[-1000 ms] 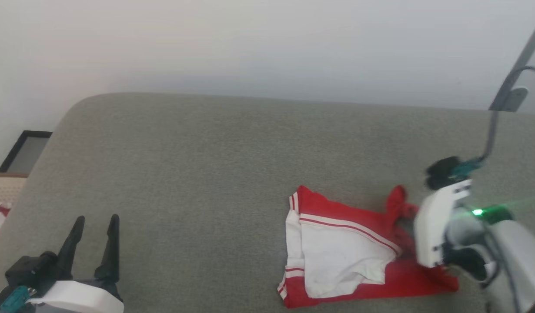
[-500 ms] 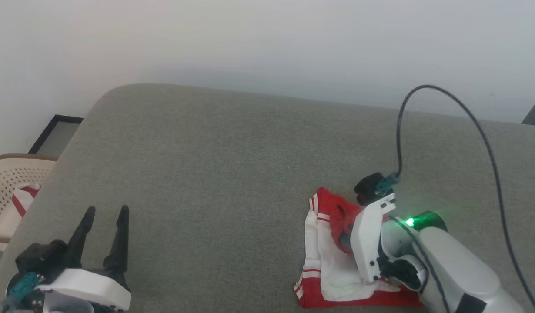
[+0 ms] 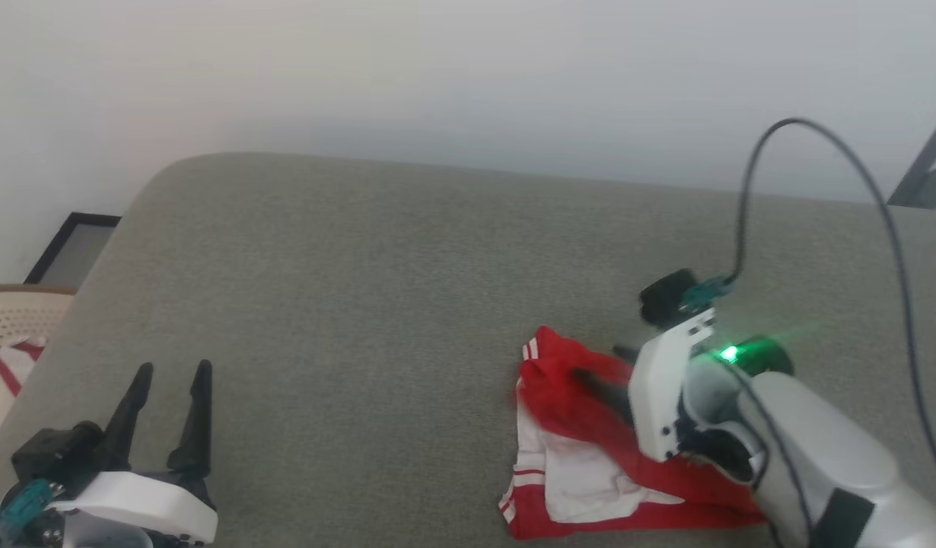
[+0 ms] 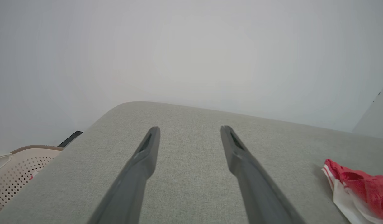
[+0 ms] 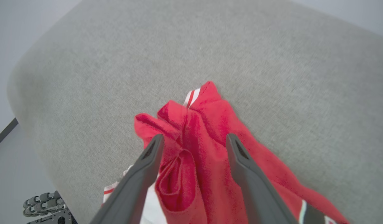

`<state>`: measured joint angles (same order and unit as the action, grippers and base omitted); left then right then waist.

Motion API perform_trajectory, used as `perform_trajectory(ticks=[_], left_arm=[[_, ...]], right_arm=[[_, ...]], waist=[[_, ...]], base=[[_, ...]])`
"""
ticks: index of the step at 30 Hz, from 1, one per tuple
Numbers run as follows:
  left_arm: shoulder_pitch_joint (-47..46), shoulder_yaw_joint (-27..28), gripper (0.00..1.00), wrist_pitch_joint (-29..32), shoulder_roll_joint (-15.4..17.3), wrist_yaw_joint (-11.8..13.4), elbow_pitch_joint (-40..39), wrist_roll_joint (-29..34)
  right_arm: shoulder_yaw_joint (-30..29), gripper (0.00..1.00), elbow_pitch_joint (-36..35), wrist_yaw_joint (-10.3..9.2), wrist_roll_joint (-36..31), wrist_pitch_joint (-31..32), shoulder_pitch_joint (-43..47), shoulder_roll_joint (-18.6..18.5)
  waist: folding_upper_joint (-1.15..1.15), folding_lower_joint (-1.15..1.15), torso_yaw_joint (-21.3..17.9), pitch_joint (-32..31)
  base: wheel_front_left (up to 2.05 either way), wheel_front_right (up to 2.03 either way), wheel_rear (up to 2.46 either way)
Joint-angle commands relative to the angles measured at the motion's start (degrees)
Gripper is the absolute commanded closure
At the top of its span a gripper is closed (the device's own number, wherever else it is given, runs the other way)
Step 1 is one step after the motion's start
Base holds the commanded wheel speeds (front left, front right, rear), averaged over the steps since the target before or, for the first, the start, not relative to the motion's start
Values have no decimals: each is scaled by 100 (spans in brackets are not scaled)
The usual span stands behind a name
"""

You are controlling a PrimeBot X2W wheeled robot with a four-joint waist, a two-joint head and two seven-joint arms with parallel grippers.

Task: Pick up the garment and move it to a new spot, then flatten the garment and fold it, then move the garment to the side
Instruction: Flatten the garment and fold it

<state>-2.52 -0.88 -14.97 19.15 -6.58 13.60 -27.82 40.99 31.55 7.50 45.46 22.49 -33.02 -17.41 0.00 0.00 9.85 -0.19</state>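
- Right gripper point(image 5: 194, 138) spread wide, straddling a red fold of the garment point(image 3: 582, 487), bunched near right on the grey cushion point(image 3: 361, 289).
- Best bet: draw back, clear of the garment.
- Left gripper point(image 3: 173, 369) parted, idle near left.

It looks like a room in a home: a broad grey fabric cushion point(image 3: 361, 266) stands against a plain white wall point(image 3: 437, 68), with a beige perforated laundry basket point(image 3: 15, 320) beside it.

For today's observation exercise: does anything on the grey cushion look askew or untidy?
Yes: the garment lies crumpled, red folds heaped over its white part, not flat. The right gripper is open over it.
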Motion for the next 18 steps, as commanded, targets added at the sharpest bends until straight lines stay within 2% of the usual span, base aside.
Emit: perform_trajectory(ticks=[1,9,18], left_arm=[[45,55,0,-22,9,-23,-6,-36],[260,286,0,-24,8,-31,-125,-3],[480,518,0,-25,-8,-47,-224,49]], right_arm=[[-25,0,-113,-3,28,-204,-39,-139],[-623,0,-414,-3,-114,-1246,275,-796],[-1559,0,-667,-4,-374,-2163,881,-1261]], waist=[[0,0,-97,-8],[0,0,-431,-80],[0,0,-744,-107]], base=[[0,0,0],[0,0,0],[0,0,0]])
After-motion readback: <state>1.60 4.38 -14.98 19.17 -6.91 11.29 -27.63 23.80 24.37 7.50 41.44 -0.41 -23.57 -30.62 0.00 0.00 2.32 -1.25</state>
